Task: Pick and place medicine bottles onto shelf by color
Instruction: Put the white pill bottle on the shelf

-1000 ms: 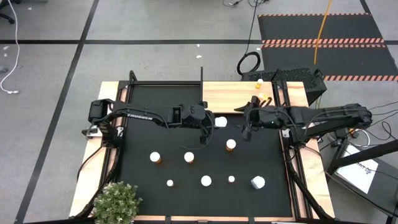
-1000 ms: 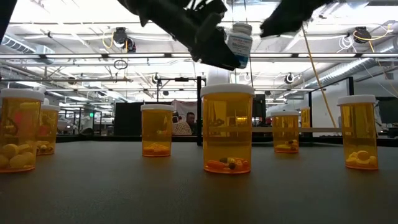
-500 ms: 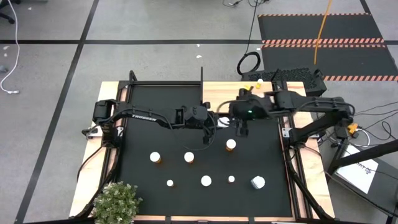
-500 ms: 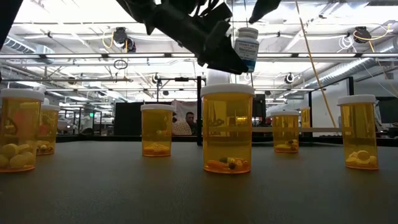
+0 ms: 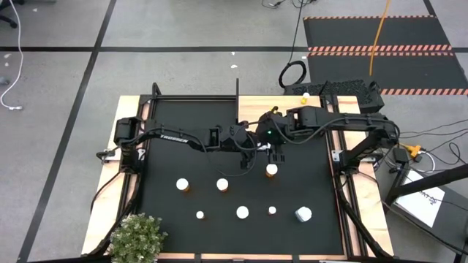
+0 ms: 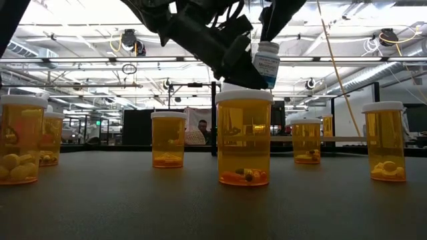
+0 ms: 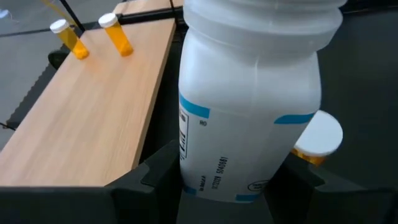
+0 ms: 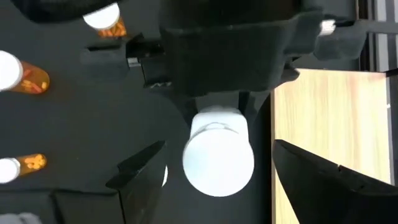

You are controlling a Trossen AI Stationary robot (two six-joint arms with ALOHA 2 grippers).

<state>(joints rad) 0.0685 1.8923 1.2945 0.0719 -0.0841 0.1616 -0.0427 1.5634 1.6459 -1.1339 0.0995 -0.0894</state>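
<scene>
At the left front corner of the worktop (image 5: 110, 124) stands a small green plant (image 5: 137, 239), clear of the work. On the black mat (image 5: 168, 157) orange medicine bottles with white caps stand upright and apart: one toward the left (image 5: 183, 185), one nearer the middle (image 5: 222, 185), with smaller caps in the front row (image 5: 199, 215) (image 5: 242, 212) (image 5: 272, 210). The left arm reaches across the mat toward the middle, and the left tool (image 5: 257, 144) is closed on the body of a white bottle (image 7: 249, 124), which bears a blue-edged label; in the low view this white bottle (image 6: 267, 61) hangs tilted in the air, above the cap of the orange bottle nearest the camera (image 6: 243, 138) and not touching it. The right tool (image 5: 276, 150) sits directly above the held bottle, its fingers (image 8: 140, 167) spread wide on either side of the white cap (image 8: 217, 158) and not touching it, so it holds nothing. Just beside the two tools stands another orange bottle (image 5: 271, 171). Further right, a white bottle (image 5: 303, 214) rests near the front right of the mat. The shelf (image 5: 259, 111), a pale wood board along the far edge, carries two small orange bottles (image 7: 68, 38) (image 7: 116, 34) at its right end, close together.
</scene>
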